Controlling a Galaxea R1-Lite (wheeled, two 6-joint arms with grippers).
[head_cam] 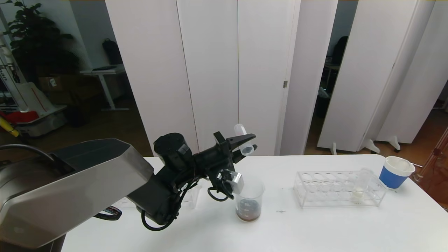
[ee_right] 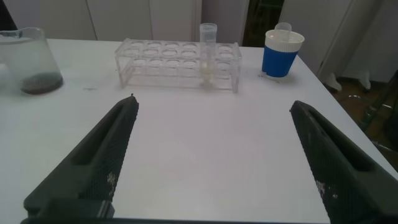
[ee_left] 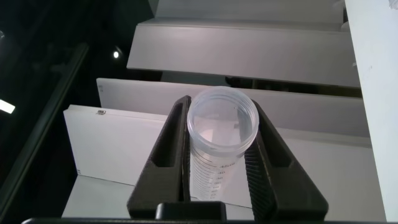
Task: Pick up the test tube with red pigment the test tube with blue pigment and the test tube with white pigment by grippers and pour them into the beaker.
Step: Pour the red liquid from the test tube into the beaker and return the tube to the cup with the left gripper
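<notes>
My left gripper (head_cam: 247,142) is shut on a clear, empty-looking test tube (head_cam: 243,139) with a threaded rim (ee_left: 221,118). It holds the tube tilted, mouth downward, above the beaker (head_cam: 249,199). The beaker stands mid-table with a little dark brownish liquid at its bottom (ee_right: 38,82). The test tube with white pigment (head_cam: 361,186) stands upright in the right end of a clear rack (head_cam: 325,190), also seen in the right wrist view (ee_right: 208,53). No tube with red or blue pigment shows. My right gripper (ee_right: 214,102) hangs open over bare table, well short of the rack (ee_right: 161,59).
A blue-and-white paper cup (head_cam: 396,171) stands right of the rack near the table's far right corner (ee_right: 281,53). Another clear holder (head_cam: 191,196) lies partly hidden behind my left arm. White panels stand behind the table.
</notes>
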